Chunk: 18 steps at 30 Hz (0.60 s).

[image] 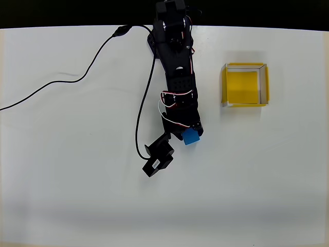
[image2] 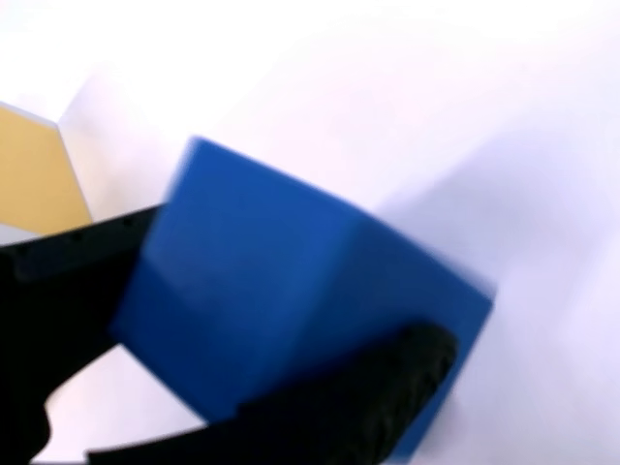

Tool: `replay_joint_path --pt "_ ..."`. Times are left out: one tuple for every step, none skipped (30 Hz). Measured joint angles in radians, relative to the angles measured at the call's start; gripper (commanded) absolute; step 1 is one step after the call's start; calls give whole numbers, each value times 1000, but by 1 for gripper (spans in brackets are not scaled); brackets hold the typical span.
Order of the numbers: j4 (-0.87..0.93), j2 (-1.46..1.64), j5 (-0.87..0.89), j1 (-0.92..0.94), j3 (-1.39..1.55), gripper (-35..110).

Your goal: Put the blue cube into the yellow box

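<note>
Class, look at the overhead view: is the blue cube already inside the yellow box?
No: the blue cube sits at the gripper, left of the yellow box.

Matt, smooth blue cube (image2: 291, 291); black plastic gripper (image2: 242, 387) with finely textured fingers (image2: 387, 387); thin-walled yellow box (image: 245, 101), matt, card-like; smooth white matt table (image: 77, 195); glossy black cable (image: 92, 62).
</note>
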Motion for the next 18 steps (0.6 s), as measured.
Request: replay_joint_path --pt "-3 15 -8 6 0 19" --pt "-3 29 -15 12 0 19" --pt "-3 46 -25 15 0 19" --pt "-3 64 -32 15 0 19" --pt "-3 80 -41 15 0 19" --pt "-3 94 -46 12 0 19" --pt "5 109 -49 9 0 19" --pt "8 124 -51 8 0 19" --pt "18 140 -51 6 -2 19" --pt "37 160 -49 2 -2 19" --pt "55 181 -44 -5 -2 19" --pt "74 204 -44 -15 -2 19" --pt "92 229 -44 -29 -5 19" --pt "109 256 -44 -43 -6 19" --pt "132 282 -43 -60 -14 19" --pt "153 305 -34 -78 -26 19" --pt "169 328 -29 -100 -35 19" --pt "183 351 -26 -124 -43 19"
